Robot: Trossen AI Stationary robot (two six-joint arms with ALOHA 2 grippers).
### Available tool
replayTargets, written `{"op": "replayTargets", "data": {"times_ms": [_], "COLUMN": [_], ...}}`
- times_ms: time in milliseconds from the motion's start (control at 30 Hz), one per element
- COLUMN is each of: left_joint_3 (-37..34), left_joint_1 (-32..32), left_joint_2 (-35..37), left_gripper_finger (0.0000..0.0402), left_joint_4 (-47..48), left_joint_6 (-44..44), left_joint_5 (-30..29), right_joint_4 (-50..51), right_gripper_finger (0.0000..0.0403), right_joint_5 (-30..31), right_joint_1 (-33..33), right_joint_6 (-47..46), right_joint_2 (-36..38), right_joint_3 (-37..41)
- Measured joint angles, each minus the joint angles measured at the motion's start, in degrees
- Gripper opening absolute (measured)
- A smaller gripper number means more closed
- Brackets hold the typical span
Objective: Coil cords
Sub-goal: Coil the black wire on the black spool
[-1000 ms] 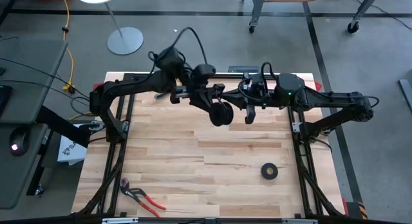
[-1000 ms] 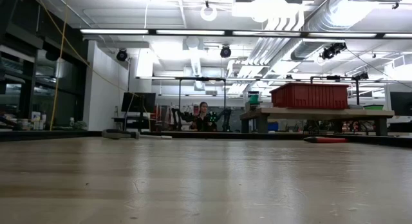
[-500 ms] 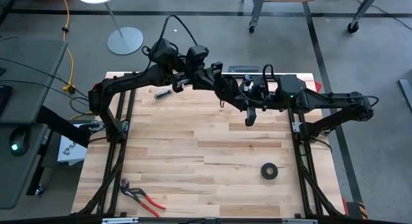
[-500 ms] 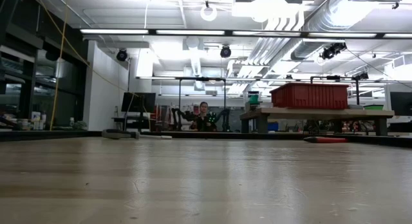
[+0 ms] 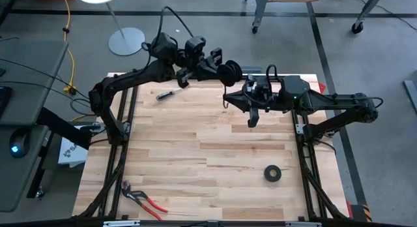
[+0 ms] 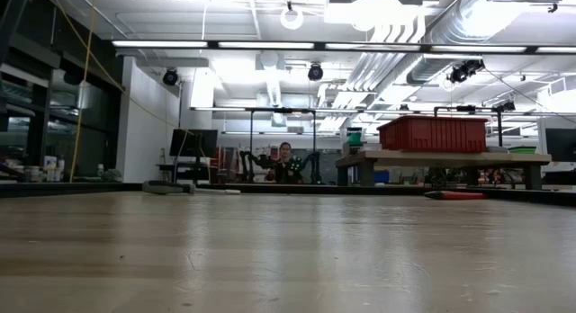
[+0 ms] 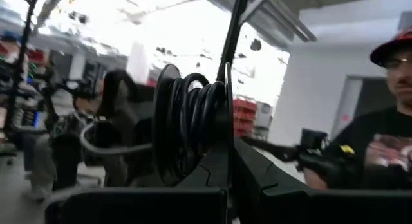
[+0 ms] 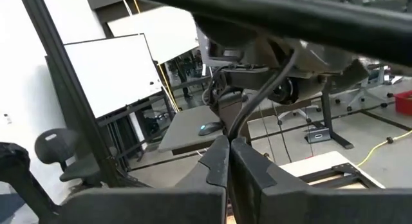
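The black cable is wound into a small coil (image 5: 230, 74) of several loops, which also shows in the left wrist view (image 7: 193, 124). My left gripper (image 5: 221, 70) is shut on the coil, high above the table's far edge. A thin strand (image 8: 248, 114) runs from the coil toward my right gripper (image 5: 227, 96), which is shut on it just on the near side of the coil. The low view shows neither gripper nor the cable. My left gripper pinches the coil's bundled loops (image 7: 215, 143) between its two fingers, at one place on the ring. The coil stands upright past the fingertips, lifted clear of the table. My right gripper pinches the single thin strand (image 8: 233, 135) between its two fingertips. Its fingers lie about level, coming from the table's right. The strand runs up from the fingertips toward the left arm.
A screwdriver (image 5: 168, 94) lies at the far left of the table. A black tape roll (image 5: 272, 173) lies at the near right, and red-handled pliers (image 5: 144, 198) at the near left. A person (image 7: 386, 121) stands beyond the table.
My left gripper has carried the coil up and toward the table's far edge, from over the table's middle to beyond my right gripper. It has stayed shut on the coil.
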State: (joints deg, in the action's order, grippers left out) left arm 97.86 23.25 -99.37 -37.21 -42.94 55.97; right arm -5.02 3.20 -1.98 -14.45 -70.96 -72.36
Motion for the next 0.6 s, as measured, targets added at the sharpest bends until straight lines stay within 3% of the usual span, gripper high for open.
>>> {"op": "replayTargets", "data": {"times_ms": [267, 433, 600], "left_joint_3": [0.0, 0.0, 0.0], "left_joint_1": [3.2, 4.6, 5.7], "left_joint_2": [0.7, 0.9, 1.1], "left_gripper_finger": [0.0000, 0.0000, 0.0000], "left_joint_4": [0.3, 1.8, 5.4], "left_joint_6": [-5.4, -4.9, -0.2], "left_joint_5": [11.5, 12.4, 10.8], "right_joint_4": [0.1, 0.1, 0.7], "right_gripper_finger": [0.0000, 0.0004, 0.0036], "right_joint_5": [1.2, 1.5, 2.7], "right_joint_1": [-0.2, -0.2, -0.2], "right_joint_6": [2.9, 1.3, 1.1], "right_joint_2": [0.0, 0.0, 0.0], "right_joint_3": [0.0, 0.0, 0.0]}}
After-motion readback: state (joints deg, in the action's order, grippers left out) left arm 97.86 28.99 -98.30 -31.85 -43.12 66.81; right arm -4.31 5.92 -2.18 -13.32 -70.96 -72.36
